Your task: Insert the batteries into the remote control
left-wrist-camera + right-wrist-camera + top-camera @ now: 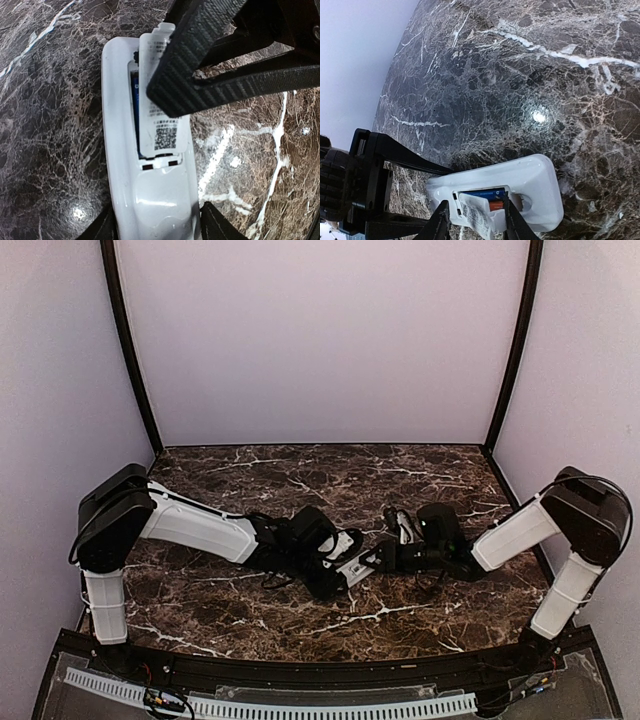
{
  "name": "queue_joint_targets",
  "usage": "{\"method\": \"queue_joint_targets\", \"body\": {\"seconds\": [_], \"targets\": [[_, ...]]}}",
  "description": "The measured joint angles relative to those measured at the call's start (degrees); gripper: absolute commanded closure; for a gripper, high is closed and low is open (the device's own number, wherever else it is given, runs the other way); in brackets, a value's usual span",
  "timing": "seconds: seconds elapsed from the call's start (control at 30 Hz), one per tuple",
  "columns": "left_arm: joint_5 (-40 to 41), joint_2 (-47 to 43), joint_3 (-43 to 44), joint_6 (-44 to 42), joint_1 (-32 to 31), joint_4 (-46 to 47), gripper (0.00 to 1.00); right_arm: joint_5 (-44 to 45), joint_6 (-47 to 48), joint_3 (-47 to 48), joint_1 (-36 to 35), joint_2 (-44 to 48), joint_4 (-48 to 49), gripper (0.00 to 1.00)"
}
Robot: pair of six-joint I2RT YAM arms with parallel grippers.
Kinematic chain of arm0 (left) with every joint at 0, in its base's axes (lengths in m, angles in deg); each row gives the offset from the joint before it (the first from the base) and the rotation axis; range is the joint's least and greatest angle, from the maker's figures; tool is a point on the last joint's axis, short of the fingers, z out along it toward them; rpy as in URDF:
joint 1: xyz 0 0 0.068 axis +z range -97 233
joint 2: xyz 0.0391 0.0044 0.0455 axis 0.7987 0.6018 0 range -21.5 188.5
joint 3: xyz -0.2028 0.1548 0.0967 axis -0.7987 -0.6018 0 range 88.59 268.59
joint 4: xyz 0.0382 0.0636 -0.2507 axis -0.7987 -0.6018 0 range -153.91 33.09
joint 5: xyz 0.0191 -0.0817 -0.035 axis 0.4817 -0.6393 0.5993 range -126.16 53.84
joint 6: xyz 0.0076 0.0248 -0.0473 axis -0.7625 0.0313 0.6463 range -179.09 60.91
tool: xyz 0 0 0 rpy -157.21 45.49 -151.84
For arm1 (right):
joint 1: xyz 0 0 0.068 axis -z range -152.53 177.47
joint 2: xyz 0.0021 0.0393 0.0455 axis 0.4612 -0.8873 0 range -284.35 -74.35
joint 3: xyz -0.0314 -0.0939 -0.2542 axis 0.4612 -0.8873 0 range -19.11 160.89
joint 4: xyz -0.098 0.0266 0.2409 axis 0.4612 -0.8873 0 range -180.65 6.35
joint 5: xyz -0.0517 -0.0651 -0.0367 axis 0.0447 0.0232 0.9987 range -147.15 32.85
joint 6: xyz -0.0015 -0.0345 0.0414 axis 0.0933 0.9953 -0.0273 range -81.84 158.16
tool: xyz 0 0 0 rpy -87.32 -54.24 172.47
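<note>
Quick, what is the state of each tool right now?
Left tool: closed on the remote control.
Right tool: jaws apart on either side of the battery cover; whether it grips the cover cannot be told.

From my remote station: the slim white remote control [150, 200] sits back side up near the middle of the marbled table [50, 125]. A blue battery [135, 115] sits in its compartment, possibly beside a second, and the labelled cover [164, 132] lies askew across the opening.
</note>
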Motion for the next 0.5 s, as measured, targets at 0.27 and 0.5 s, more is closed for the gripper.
{"method": "queue_joint_targets", "body": {"seconds": [0.27,0.5], "targets": [[0.0,0.0,0.0,0.0,0.0,0.0,0.45,1.6,2.3,2.6,0.0,2.6,-8.4,0.58],[0.0,0.0,0.0,0.0,0.0,0.0,0.44,2.6,4.4,4.9,-0.2,3.6,-14.0,0.56]]}}
